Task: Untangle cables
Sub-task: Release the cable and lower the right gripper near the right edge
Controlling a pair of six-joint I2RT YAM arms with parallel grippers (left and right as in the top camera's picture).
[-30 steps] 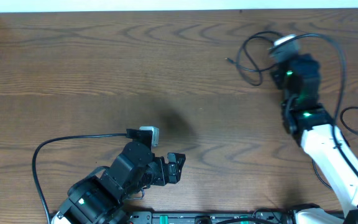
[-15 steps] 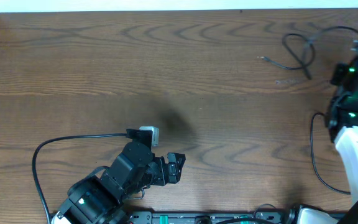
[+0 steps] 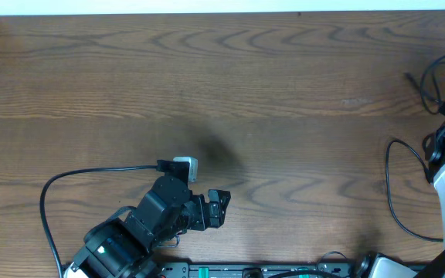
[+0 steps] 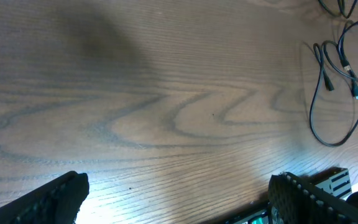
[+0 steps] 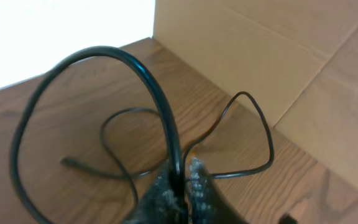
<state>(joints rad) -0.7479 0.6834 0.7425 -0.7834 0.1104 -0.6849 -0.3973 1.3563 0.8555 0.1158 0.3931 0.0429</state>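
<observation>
Right gripper (image 5: pixel 182 182) has swept from mid-bench to the far right edge, jaws clenched on the cable (image 5: pixel 169 124), towing it along. Its loops now trail at the bench's (image 3: pixel 207 93) right edge and seem to be opening out. Left gripper (image 4: pixel 178 186): jaws released, empty.

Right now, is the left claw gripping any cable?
No: the left claw is open, fingers wide apart, with only bare table between them.
</observation>
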